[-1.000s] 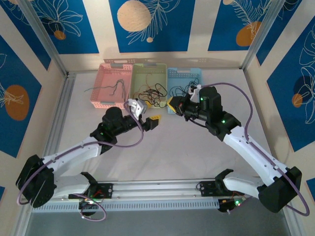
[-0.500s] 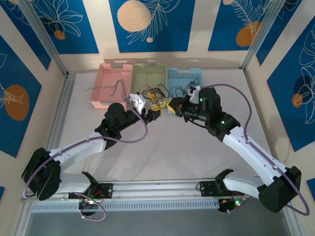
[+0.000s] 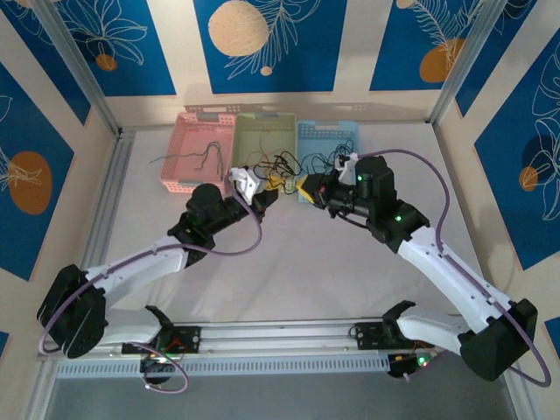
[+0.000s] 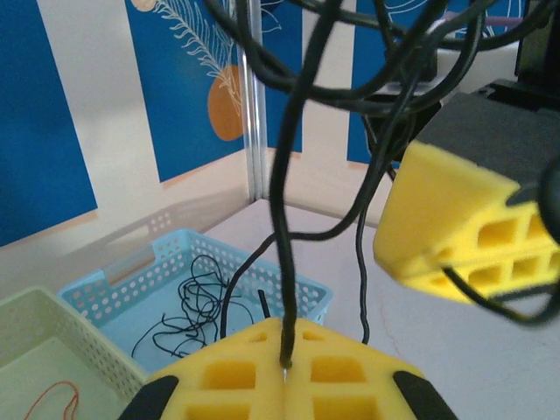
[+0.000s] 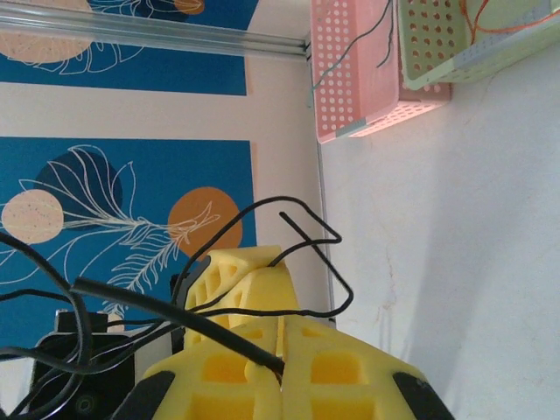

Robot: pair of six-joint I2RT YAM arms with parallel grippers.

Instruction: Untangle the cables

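The pink basket (image 3: 203, 116) holds dark strands, the green basket (image 3: 262, 118) an orange-red one, and the blue basket (image 3: 328, 128) black loops. The tangled cables (image 3: 280, 166) hang at upper centre between the left gripper (image 3: 268, 194) and the right gripper (image 3: 306, 185). The wrist views show what the overhead view hides: each pad pair is pinched together on a black cable. From overhead, the knot is too fine to trace.

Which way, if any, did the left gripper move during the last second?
Yes: the left gripper moved forward, closer to the green basket's near edge.
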